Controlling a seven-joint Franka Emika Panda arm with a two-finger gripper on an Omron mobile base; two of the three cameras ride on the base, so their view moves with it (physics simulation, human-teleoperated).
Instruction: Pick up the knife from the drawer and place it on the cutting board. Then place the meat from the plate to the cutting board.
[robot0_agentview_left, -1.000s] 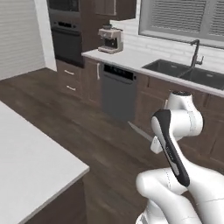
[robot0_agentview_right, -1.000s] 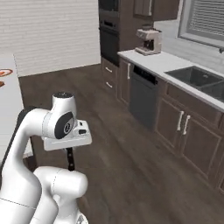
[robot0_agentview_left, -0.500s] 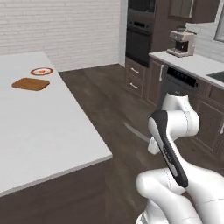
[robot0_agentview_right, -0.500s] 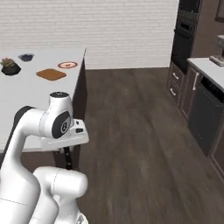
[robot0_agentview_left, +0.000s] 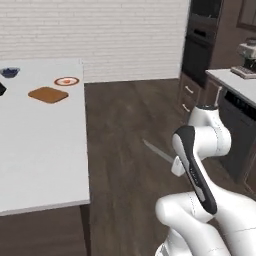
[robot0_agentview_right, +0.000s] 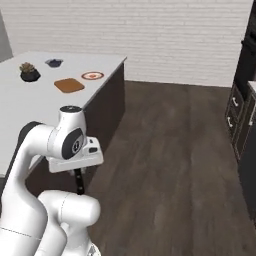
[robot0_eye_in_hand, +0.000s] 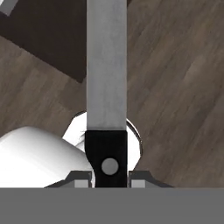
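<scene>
Hand view shows you the gripper (robot0_eye_in_hand: 109, 180) clamped on the knife (robot0_eye_in_hand: 107, 87) handle, blade pointing clear for carrying to the cutting board (robot0_agentview_left: 48, 94), upper left.

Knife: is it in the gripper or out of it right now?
In. The hand view shows the knife with its black handle between the two fingertips of the gripper, blade pointing away over the wood floor.

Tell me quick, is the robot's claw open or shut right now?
Claw: shut on the knife, gripping its black handle, with the grey blade sticking out ahead.
</scene>
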